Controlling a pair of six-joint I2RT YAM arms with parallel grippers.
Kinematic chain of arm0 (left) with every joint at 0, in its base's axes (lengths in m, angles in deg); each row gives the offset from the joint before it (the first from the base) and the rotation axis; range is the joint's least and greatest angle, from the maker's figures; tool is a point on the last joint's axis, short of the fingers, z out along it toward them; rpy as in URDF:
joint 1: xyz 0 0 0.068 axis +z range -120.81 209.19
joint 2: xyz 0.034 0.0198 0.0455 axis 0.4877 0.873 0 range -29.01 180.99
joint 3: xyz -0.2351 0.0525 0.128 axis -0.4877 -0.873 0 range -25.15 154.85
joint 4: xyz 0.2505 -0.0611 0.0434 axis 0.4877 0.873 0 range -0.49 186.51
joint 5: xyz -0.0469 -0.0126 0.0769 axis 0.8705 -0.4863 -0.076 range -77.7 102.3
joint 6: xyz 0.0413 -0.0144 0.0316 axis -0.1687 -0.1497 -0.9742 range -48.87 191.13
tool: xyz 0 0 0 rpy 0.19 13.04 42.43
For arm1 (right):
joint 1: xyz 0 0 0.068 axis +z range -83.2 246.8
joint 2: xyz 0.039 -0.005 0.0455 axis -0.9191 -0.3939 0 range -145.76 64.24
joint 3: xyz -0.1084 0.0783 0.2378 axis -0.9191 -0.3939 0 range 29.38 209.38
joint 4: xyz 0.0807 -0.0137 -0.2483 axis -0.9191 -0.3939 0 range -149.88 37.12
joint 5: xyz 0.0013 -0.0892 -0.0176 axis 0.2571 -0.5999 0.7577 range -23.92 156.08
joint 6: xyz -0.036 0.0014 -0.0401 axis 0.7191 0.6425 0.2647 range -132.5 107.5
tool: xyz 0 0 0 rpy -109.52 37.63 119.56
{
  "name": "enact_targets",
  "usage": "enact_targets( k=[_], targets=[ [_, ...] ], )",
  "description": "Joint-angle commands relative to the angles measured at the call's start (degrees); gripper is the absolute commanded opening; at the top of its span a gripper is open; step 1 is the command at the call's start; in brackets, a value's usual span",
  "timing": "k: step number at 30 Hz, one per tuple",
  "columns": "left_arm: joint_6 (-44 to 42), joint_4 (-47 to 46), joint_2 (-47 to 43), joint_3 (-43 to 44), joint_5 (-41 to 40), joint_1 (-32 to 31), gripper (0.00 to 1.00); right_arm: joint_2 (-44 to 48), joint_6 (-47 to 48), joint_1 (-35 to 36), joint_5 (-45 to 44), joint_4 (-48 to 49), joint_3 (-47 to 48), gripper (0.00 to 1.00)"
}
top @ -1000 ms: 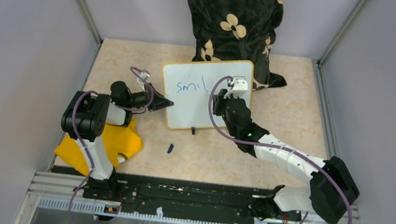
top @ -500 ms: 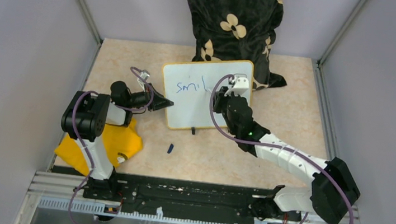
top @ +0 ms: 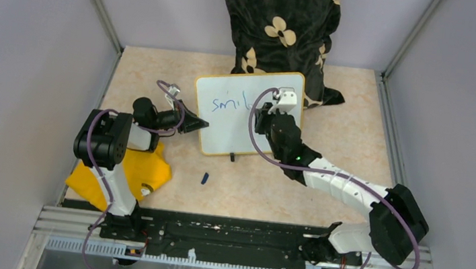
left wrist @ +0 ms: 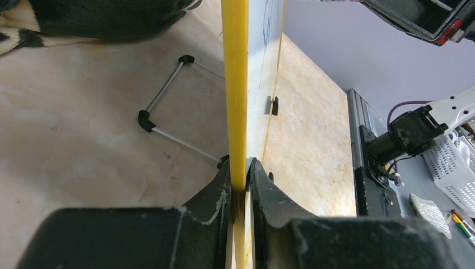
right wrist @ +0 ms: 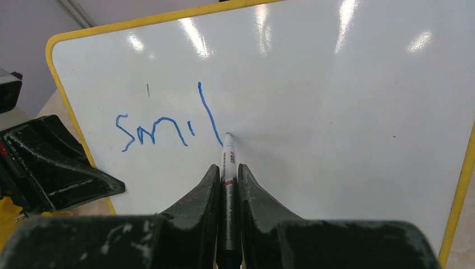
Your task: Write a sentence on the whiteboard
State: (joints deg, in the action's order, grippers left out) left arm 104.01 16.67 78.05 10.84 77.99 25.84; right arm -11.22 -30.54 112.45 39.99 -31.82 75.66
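The whiteboard (top: 236, 131), white with a yellow rim, sits in the middle of the table. My left gripper (top: 199, 125) is shut on the rim of its left edge, and the left wrist view shows that yellow rim (left wrist: 234, 84) pinched between the jaws of the left gripper (left wrist: 241, 168). My right gripper (right wrist: 227, 168) is shut on a marker (right wrist: 228, 162). The marker's tip touches the whiteboard (right wrist: 336, 112) at the foot of a long stroke. The sentence (right wrist: 162, 126) reads "smil" in blue. From above, the right gripper (top: 271, 116) hangs over the board just right of the sentence (top: 228, 104).
A black flowered cloth (top: 278, 27) lies behind the board. A yellow cloth (top: 126, 172) is under the left arm. A small blue cap (top: 204, 178) lies on the table in front of the board. A wire stand (left wrist: 168, 106) rests on the table behind the board.
My right gripper with the marker has barely moved over the board. The left arm and the board have not moved.
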Motion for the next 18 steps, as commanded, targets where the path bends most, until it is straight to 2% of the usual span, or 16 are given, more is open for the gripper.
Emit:
enact_targets(
  k=[1, 18],
  targets=[
    [-3.44, 1.90, 1.49, 0.55, -0.98, -0.60, 0.00, -0.55, 0.56, -1.01, -1.48, 2.63, 2.87, 0.00],
    [-3.53, 2.00, 1.40, 0.57, -0.93, -0.69, 0.00, 0.69, 1.08, -2.46, -3.21, 1.70, 2.62, 0.00]
  ],
)
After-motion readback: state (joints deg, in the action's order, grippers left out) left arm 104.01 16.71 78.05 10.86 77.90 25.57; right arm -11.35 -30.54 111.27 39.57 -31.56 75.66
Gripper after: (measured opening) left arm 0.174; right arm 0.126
